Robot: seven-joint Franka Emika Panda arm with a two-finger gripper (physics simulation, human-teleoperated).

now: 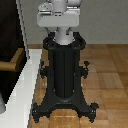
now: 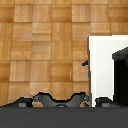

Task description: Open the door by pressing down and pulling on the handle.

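Well, the dark brown flat door (image 1: 10, 25) sits in its white frame (image 1: 22, 87) at the exterior view's left.

Its short tan cylindrical handle (image 1: 12, 61) juts out near the black robot pedestal (image 1: 65, 70), apart from it. The wood parquet floor (image 2: 45, 45) fills the wrist view, with the white frame at one side. I cannot tell how the gripper's fingers stand; neither view shows them clearly.

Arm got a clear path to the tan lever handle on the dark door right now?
Probably yes: the tan cylindrical lever handle sticks out from the dark door panel with nothing visibly in front of it. The tool itself is in view.
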